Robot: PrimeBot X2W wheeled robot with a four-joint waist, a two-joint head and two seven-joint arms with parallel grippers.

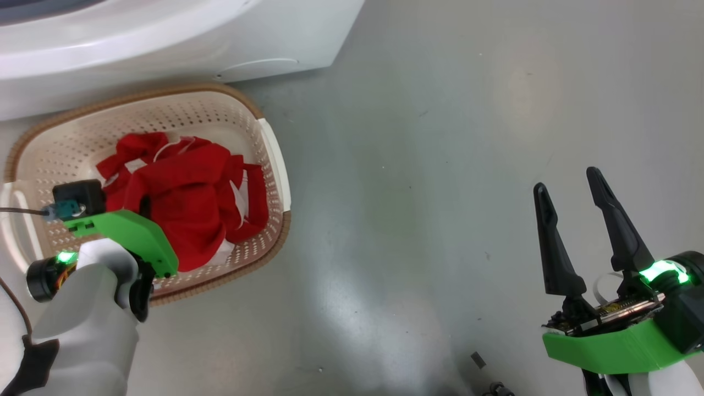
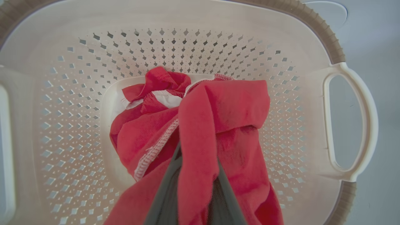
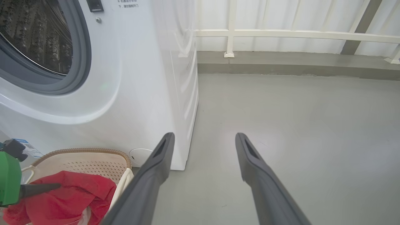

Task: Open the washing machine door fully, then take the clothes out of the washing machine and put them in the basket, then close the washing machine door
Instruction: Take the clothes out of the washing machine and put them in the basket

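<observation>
The left gripper (image 2: 198, 162) has its jaws clenched on a fold of the clothes (image 2: 218, 106). Red cloth drapes over both dark fingers and hides their tips. Beyond the jaws, the rest of the garment lies heaped on the bottom of the basket (image 2: 187, 40), red with white patches and a white stitched hem. The perforated walls stand well clear of the jaws all round, with a handle off to one side. The right gripper (image 3: 204, 137) has its jaws spread wide and holds nothing. Bare grey floor (image 3: 297, 125) lies ahead of it. The corner of the washing machine (image 3: 140, 78) stands near, ahead and to the left of the jaws. Farther left, the steel drum (image 3: 37, 37) inside its grey gasket (image 3: 79, 62) is cut off at the picture's edge.
</observation>
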